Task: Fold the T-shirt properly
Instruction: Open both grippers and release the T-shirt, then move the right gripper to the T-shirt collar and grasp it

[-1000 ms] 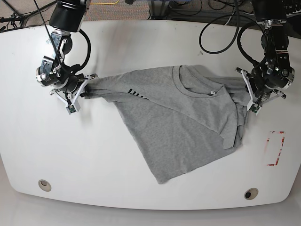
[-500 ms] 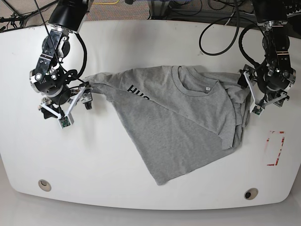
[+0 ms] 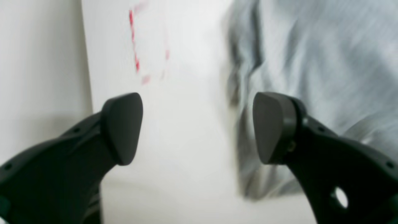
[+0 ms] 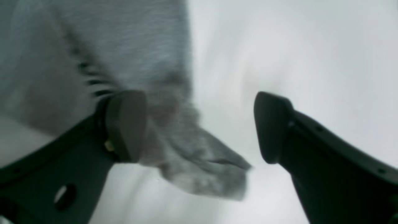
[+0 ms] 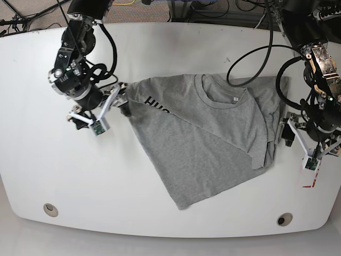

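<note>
A white table (image 5: 176, 37) with rounded edges carried the heather-grey T-shirt (image 5: 208, 138), which lay crumpled across the middle and right of centre, its ribbed crew neck (image 5: 219, 94) and small white neck tag (image 5: 235, 100) toward the far side and one pointed corner reaching down toward the near edge. Black lettering (image 5: 155, 104) showed at a fold on the shirt's left part in the base view. Broad bare table lay open along the near edge and at the left of that view, where a round hole (image 5: 50, 209) sat near the corner; a second hole (image 5: 284, 219) marked the opposite near corner. Red tape marks (image 5: 313, 178) sat close to the table's right edge, just past the shirt's bunched side. The right gripper (image 4: 199, 127) stood with its fingers (image 4: 124, 124) spread wide and released, a loose grey flap of the shirt's edge lying between them over bare table. The left gripper (image 3: 199, 127) likewise stood released, its fingers (image 3: 122, 127) wide apart above bare table just beside the shirt's rumpled edge, gripping nothing, with the red marks beyond.
</note>
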You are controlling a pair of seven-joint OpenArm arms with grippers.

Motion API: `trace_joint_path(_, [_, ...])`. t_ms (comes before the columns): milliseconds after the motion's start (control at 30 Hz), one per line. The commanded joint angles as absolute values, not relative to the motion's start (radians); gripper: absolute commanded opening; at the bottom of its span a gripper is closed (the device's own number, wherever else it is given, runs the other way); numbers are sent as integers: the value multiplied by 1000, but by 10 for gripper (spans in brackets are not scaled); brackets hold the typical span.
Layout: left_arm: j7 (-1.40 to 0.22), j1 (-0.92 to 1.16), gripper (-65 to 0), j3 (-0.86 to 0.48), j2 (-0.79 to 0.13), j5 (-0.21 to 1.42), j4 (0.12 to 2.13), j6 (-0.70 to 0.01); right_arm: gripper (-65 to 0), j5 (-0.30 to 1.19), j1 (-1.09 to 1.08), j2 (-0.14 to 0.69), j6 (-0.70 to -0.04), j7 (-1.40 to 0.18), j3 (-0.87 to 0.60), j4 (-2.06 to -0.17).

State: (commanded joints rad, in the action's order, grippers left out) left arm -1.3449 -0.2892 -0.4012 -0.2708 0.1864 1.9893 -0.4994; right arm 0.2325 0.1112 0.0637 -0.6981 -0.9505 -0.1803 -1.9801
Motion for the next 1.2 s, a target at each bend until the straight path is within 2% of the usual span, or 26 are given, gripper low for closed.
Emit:
trace_joint_path(133, [-1343,-328,-133,-435,-266,186,1988,-499,-206,231,174,65,-698,-888,-76,-1982])
trace_joint_path(400, [-1303,-354,-133,-512,-315,185,1982,-499,-205,231,226,88,-698,-845,65,-1989])
trace_joint_path(700, [-1225,-291,-133,-526,-447,182,1980,-499,-205,219,237,91,-698,-842,197,-1988])
trace_joint_path(867, [-1152,-223,-133,-526,-515,182,1980,-499,-205,120,232,82,-698,-839,248,-1986])
trace_joint_path(1000, [-1046,-150,-133,-527,-553,182,1979,-499,-205,30,232,39,-698,-782,260,-1985])
trace_joint_path(1200, [-954,-113,-133,-524,-559,182,1945,-498,-205,-48,220,12,-698,-746,269,-1919])
